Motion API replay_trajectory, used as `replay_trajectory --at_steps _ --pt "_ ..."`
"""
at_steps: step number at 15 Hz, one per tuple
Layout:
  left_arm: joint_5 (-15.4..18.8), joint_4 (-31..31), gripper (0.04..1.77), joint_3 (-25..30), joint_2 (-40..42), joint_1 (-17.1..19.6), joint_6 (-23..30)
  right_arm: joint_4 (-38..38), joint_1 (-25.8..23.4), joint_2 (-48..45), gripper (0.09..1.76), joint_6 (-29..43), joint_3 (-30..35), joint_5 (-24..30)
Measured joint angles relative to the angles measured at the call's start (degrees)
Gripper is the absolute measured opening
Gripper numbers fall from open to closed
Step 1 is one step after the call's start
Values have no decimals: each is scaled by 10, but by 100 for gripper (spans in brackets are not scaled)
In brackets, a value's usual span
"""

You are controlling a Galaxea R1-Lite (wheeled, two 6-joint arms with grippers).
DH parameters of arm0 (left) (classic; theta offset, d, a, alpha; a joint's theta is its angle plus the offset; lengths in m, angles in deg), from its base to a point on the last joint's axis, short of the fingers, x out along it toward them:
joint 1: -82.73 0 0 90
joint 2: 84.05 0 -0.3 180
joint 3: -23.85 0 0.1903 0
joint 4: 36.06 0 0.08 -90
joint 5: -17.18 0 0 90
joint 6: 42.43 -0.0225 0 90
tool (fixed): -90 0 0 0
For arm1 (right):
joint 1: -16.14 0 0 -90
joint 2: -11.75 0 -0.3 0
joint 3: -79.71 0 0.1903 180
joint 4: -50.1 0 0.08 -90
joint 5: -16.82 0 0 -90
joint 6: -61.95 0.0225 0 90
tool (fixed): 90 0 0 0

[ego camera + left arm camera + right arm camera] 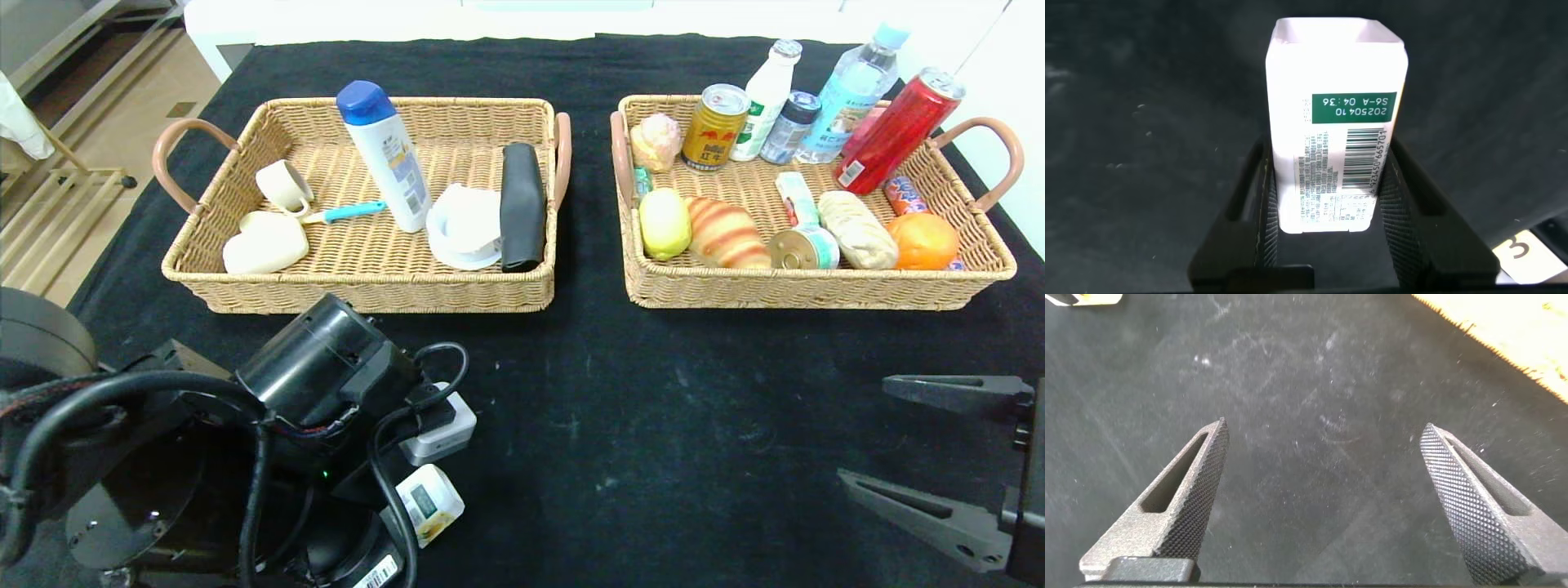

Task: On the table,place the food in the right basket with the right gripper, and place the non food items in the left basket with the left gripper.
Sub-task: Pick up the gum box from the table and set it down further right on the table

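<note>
My left gripper (1331,155) is shut on the small white carton (1335,122) with a green label, low over the black cloth at the near left; in the head view the carton (429,504) shows under my left arm. My right gripper (865,431) stands open at the near right, with only cloth between its fingers (1200,490). The left basket (359,290) holds the white shampoo bottle (388,159) and the black glasses case (522,208). In the right basket (816,290) lie the lemon (664,223) and the croissant (727,234).
The left basket also holds a cup (283,186), a white heart-shaped piece (265,242) and a white dish (464,226). Cans, bottles and an orange (922,240) fill the right basket. Black cloth (653,425) covers the table in front of both baskets.
</note>
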Motion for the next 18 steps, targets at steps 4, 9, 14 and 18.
replay_trajectory --at_steps 4,9,14,18 --pt "56 1 79 -31 30 0 46 -3 0 -8 171 16 -12 0" --pt "115 -82 79 -87 28 -4 150 -6 -12 -10 171 52 -40 -5" --pt "111 -195 79 -122 -21 -47 235 -7 -13 -8 171 59 -58 -31" --pt "104 -241 79 -148 -65 -86 255 -7 -13 -10 171 59 -60 -34"
